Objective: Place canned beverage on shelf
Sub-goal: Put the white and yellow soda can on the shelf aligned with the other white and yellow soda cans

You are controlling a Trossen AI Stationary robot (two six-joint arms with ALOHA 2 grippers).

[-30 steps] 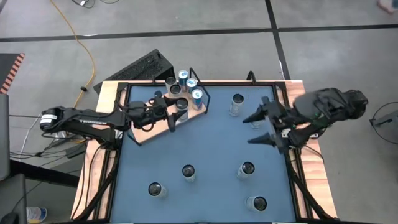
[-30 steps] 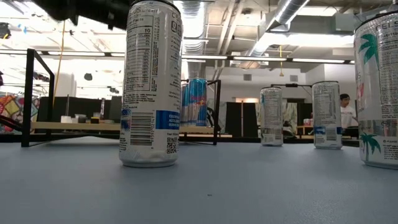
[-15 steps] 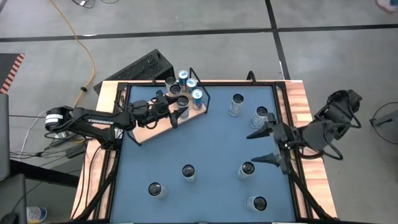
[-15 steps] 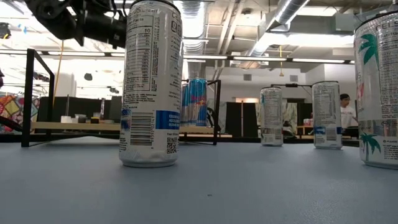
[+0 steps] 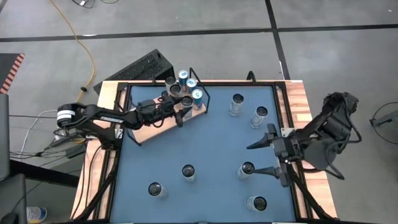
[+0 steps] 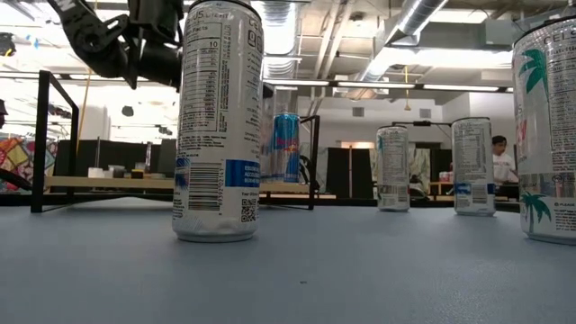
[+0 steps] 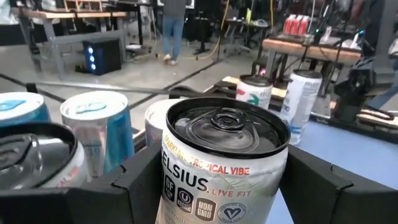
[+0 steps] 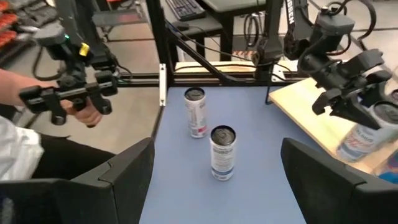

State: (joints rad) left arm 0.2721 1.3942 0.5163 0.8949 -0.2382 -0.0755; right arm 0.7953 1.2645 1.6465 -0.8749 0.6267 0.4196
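Observation:
A white Celsius can (image 7: 224,163) stands upright between the fingers of my left gripper (image 5: 184,106), over the shelf (image 5: 152,127), a pale-wood board with a black wire frame (image 6: 40,135) at the table's far left. Several cans (image 5: 186,84) stand on the board beside it. In the low view my left gripper (image 6: 135,40) shows at the top left, and the large front can (image 6: 218,121) hides the held can. My right gripper (image 5: 254,160) hangs open and empty over the table's right side, above a loose can (image 5: 247,168). My left gripper pinches the can's side wall (image 7: 171,186) just below the rim, one finger (image 7: 140,183) on each side. The fingers come level from the table's left. The can stays upright. Whether its base rests on the shelf is hidden.
Loose cans stand on the blue tabletop at the far right (image 5: 237,99) (image 5: 261,113), in the middle (image 5: 188,170) and near the front (image 5: 155,188) (image 5: 259,203). A person's hand with a controller (image 8: 68,93) shows beyond the table's edge.
My left gripper has carried the can down and a little toward the table's far right, closer to the shelf's cans. My right gripper has swung toward the table's near edge, rolling slightly, and has stayed open.

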